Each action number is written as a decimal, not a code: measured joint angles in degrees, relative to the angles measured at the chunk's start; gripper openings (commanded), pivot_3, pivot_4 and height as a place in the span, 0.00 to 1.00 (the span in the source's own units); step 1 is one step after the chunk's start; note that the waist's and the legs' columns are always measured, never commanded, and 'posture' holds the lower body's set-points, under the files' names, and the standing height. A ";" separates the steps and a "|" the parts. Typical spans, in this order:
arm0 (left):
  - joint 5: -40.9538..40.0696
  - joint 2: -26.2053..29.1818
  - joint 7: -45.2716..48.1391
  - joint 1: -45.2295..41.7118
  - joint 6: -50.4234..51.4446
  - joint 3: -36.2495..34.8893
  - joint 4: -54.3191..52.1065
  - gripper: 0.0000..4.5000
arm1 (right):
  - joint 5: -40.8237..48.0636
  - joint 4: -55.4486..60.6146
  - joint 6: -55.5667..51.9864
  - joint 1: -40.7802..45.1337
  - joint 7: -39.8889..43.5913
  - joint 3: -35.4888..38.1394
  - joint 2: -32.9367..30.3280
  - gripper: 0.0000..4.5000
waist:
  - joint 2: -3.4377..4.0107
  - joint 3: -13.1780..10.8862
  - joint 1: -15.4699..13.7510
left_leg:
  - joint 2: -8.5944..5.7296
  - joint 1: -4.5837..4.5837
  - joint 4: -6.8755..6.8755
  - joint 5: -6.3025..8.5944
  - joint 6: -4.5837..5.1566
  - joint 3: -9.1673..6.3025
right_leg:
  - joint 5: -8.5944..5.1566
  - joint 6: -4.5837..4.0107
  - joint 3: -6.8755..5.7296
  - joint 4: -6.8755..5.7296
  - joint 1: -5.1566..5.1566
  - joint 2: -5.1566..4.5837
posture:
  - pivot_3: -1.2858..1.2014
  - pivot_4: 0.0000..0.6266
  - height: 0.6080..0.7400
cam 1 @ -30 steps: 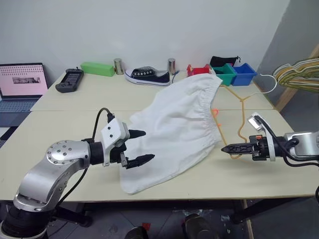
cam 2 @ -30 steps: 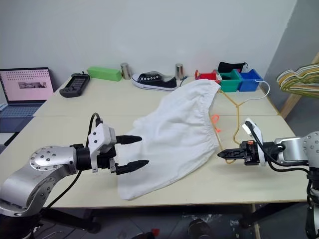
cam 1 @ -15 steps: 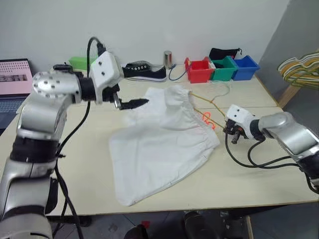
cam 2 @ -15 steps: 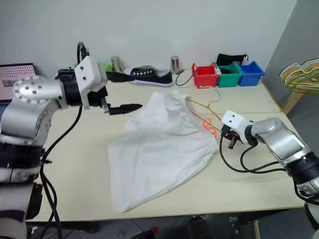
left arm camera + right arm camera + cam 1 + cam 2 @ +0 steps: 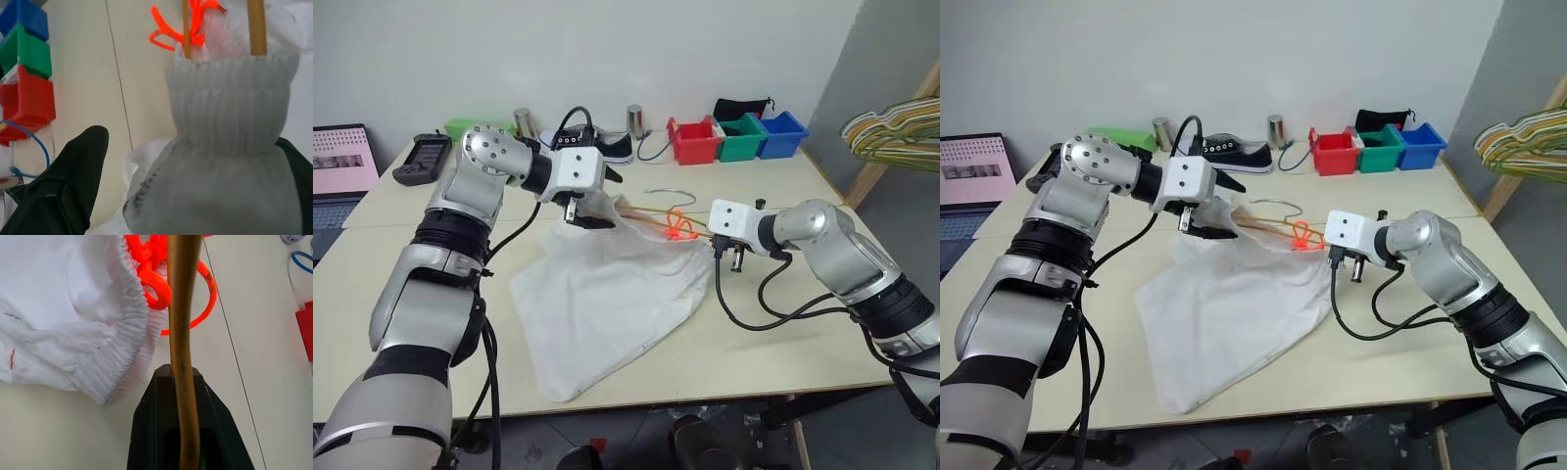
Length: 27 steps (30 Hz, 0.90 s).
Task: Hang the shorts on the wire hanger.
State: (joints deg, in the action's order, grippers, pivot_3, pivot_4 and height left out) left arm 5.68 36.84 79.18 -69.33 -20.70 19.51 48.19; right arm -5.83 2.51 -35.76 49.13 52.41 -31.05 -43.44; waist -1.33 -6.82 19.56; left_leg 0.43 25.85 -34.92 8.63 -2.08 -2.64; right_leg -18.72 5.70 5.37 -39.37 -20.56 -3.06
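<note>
Inspecting the threading step, I found the shorts (image 5: 1234, 304) lying mostly flat on the bench (image 5: 1400, 343), with the gathered waistband lifted at the far end and the wire hanger (image 5: 1268, 217) already passed partway into it, its two tan wires running out of the band beside the orange drawstring (image 5: 1302, 235). My right gripper (image 5: 182, 382) had its fingers closed on one wire of the hanger, near the drawstring, holding the frame just above the bench. My left gripper (image 5: 1216, 208) stood with its fingers spread wide, one on each side of the bunched waistband; in the left wrist view the cloth sat between them, but I could not confirm any pinch. The hook (image 5: 668, 194) lay clear of the fabric. In my judgement the garment was only partly on the frame. The next move called for closing the left fingers on the band and drawing it further along the wire while the right kept the hanger steady.
</note>
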 measured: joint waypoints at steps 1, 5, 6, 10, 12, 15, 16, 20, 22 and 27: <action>1.02 -0.06 -0.50 -0.22 -0.99 0.13 0.81 0.98 | -0.19 0.30 -0.89 0.00 0.12 0.09 0.43 0.00 | 0.00 0.00 0.15 | 0.00 -0.01 -0.01 0.00 0.00 -0.05 | 0.00 0.00 -0.02 -0.11 -0.01 -0.01 | 0.40 0.04 1.00; 3.82 -0.62 -3.37 -1.18 -3.07 0.23 4.13 0.82 | -0.13 2.98 -5.88 0.09 1.42 0.61 1.79 0.00 | 0.00 0.00 0.95 | -0.01 -0.02 -0.04 -0.02 0.03 -0.22 | -0.01 0.00 -0.14 -0.47 -0.09 0.00 | 0.40 0.04 1.00; 4.09 -0.67 -3.71 -1.25 -3.37 0.23 4.35 0.77 | -0.11 3.56 -6.93 0.17 1.64 0.61 2.09 0.00 | 0.00 0.00 1.03 | -0.02 -0.02 -0.04 -0.03 0.05 -0.23 | -0.01 -0.01 -0.15 -0.50 -0.09 -0.01 | 0.40 0.04 1.00; 4.83 -0.91 -3.63 -1.27 -3.97 0.23 5.21 0.57 | 0.18 5.57 -11.44 0.42 2.68 0.76 3.34 0.00 | 0.00 0.00 1.23 | -0.01 -0.07 -0.06 -0.10 0.15 -0.25 | -0.01 -0.01 -0.15 -0.60 -0.09 -0.01 | 0.40 0.04 1.00; 5.08 -1.08 -3.37 -1.26 -4.37 0.23 5.42 0.49 | 0.22 6.20 -12.90 0.48 2.77 1.15 3.66 0.00 | 0.00 0.00 1.26 | 0.00 -0.07 -0.06 -0.14 0.21 -0.27 | -0.01 0.00 -0.17 -0.63 -0.09 -0.01 | 0.40 0.04 1.00; 5.40 -1.11 -2.35 -1.28 -4.98 0.23 5.38 0.34 | 0.38 6.28 -15.55 1.46 2.86 2.36 4.29 0.00 | 0.00 0.00 1.30 | 0.00 -0.09 -0.06 -0.16 0.25 -0.29 | 0.01 -0.01 -0.17 -0.66 -0.09 -0.01 | 0.40 0.04 1.00; 5.51 -1.11 -1.94 -1.27 -5.14 0.23 5.34 0.30 | 0.39 6.28 -16.29 1.62 2.89 2.70 4.57 0.00 | 0.00 0.00 1.30 | 0.01 -0.10 -0.06 -0.17 0.26 -0.29 | 0.01 -0.02 -0.18 -0.68 -0.09 -0.01 | 0.40 0.04 1.00; 5.74 -0.99 -0.86 -1.27 -5.82 0.23 5.28 0.26 | 0.40 6.28 -18.09 2.18 3.21 2.91 5.16 0.00 | 0.00 0.00 1.33 | 0.01 -0.10 -0.07 -0.18 0.27 -0.30 | 0.01 -0.02 -0.18 -0.69 -0.09 -0.01 | 0.40 0.03 1.00; 5.85 -0.99 -0.79 -1.26 -5.93 0.23 5.26 0.25 | 0.40 6.28 -18.53 2.28 3.48 2.92 5.26 0.00 | 0.00 0.00 1.33 | 0.02 -0.09 -0.07 -0.18 0.27 -0.31 | 0.01 -0.02 -0.18 -0.69 -0.09 -0.03 | 0.40 0.03 1.00; 6.35 -1.09 -1.06 -1.27 -6.02 0.23 5.24 0.25 | 0.40 6.28 -18.59 2.31 3.90 2.93 5.20 0.05 | 0.00 0.00 1.38 | 0.02 -0.09 -0.07 -0.18 0.27 -0.31 | 0.01 -0.03 -0.18 -0.71 -0.09 -0.05 | 0.40 0.02 1.00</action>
State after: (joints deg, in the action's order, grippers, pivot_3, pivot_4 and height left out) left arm 12.03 35.75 78.13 -70.60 -26.73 19.74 53.43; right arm -5.43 8.79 -54.35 51.45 56.31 -28.13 -38.23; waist -1.33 -6.81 20.94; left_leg 0.44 25.76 -34.99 8.45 -1.82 -2.95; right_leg -18.71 5.67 5.19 -40.07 -20.65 -3.11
